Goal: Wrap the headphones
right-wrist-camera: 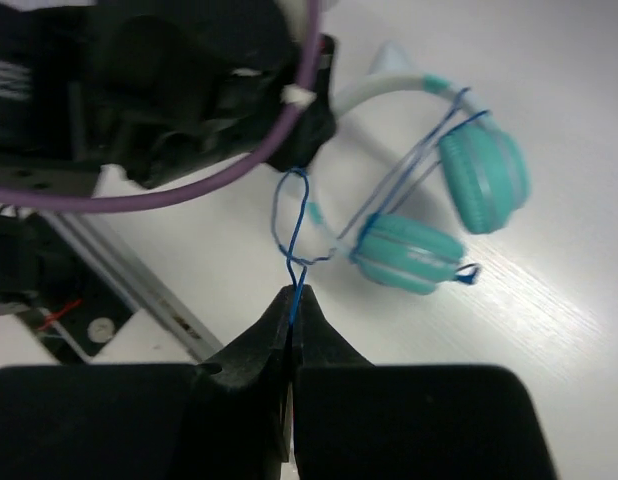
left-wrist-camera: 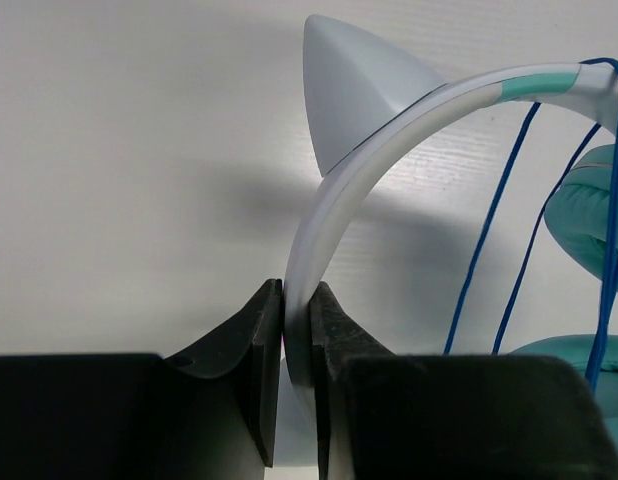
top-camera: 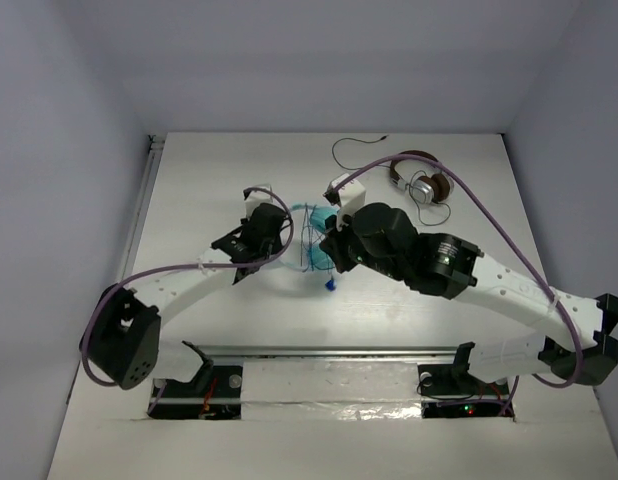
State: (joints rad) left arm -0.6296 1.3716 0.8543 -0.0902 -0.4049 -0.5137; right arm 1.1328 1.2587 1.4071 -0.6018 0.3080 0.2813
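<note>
The headphones point(top-camera: 311, 216) are held up over mid-table, with teal ear cups point(right-wrist-camera: 483, 168), a pale headband point(left-wrist-camera: 389, 130) bearing a pointed ear and a thin blue cable point(left-wrist-camera: 486, 232). My left gripper point(left-wrist-camera: 297, 302) is shut on the headband near its middle; it also shows in the top view point(top-camera: 269, 232). My right gripper point(right-wrist-camera: 292, 298) is shut on a loop of the blue cable point(right-wrist-camera: 292, 225), held above the table just right of the ear cups in the top view point(top-camera: 331, 252). Several cable strands run across the headband and cups. The blue plug point(top-camera: 331, 285) hangs below.
Brown-and-silver headphones point(top-camera: 427, 186) with a black cable point(top-camera: 349, 150) lie at the back right. A metal rail point(top-camera: 329, 350) runs along the near edge between the arm bases. The purple arm cables point(top-camera: 489, 215) arch over the table.
</note>
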